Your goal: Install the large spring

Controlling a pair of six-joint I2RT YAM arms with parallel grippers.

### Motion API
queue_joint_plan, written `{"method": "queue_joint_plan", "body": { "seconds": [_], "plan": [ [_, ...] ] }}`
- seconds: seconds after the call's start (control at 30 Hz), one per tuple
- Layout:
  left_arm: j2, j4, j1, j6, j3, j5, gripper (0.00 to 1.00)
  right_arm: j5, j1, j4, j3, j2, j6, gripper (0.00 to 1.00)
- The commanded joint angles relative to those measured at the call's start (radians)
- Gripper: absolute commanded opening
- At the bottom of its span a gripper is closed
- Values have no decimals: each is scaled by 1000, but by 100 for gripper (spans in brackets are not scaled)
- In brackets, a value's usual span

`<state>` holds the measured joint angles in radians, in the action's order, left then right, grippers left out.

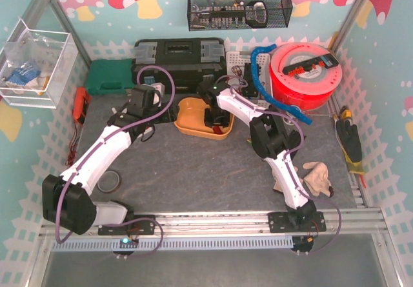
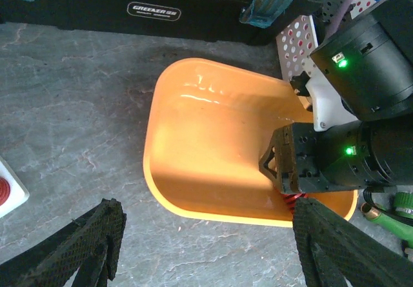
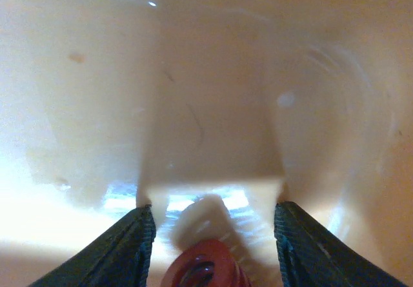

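The right claw (image 3: 214, 211) stands wide inside the orange tray (image 2: 206, 138). Its fingers (image 3: 129, 248) sit either side of the large spring (image 3: 206, 267), which lies between them close to the palm and seems to touch neither. The main risk, I judge, is in closing: the coil is round and springy, so a squeeze off its middle could roll it or shoot it out ahead of the claw across the slick tray floor. Pressing too low could scrape the fingertips and shove the tray along the surface (image 2: 71, 106). The left claw (image 2: 210, 213), also wide and empty, hovers short of the tray's rim and does not steady it. Only the right wrist view shows the gap on each side of the spring. The left wrist view shows just a red sliver beneath the right claw, but it gives the tray's outline, which the close view loses in glare.
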<state>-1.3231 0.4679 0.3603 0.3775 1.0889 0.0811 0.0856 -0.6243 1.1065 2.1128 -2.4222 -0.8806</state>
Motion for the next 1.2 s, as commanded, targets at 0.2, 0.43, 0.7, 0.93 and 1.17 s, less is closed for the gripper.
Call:
{"method": "queue_joint_plan", "body": {
  "seconds": [0.2,0.43,0.7,0.93,1.17],
  "plan": [
    [-4,5,3,-7,13,1,73,-56,19,-53,53,68,457,56],
    [-22,4,3,3,38,15,73,-84,30,-58,-77,146,541,56],
    [-46,4,3,14,64,27,73,-107,39,-79,-178,173,542,56],
    [-51,5,3,16,68,26,73,-98,41,-83,-194,148,533,56],
    [-47,5,-1,18,63,17,73,-119,41,-112,-251,154,519,44]
  ]
}}
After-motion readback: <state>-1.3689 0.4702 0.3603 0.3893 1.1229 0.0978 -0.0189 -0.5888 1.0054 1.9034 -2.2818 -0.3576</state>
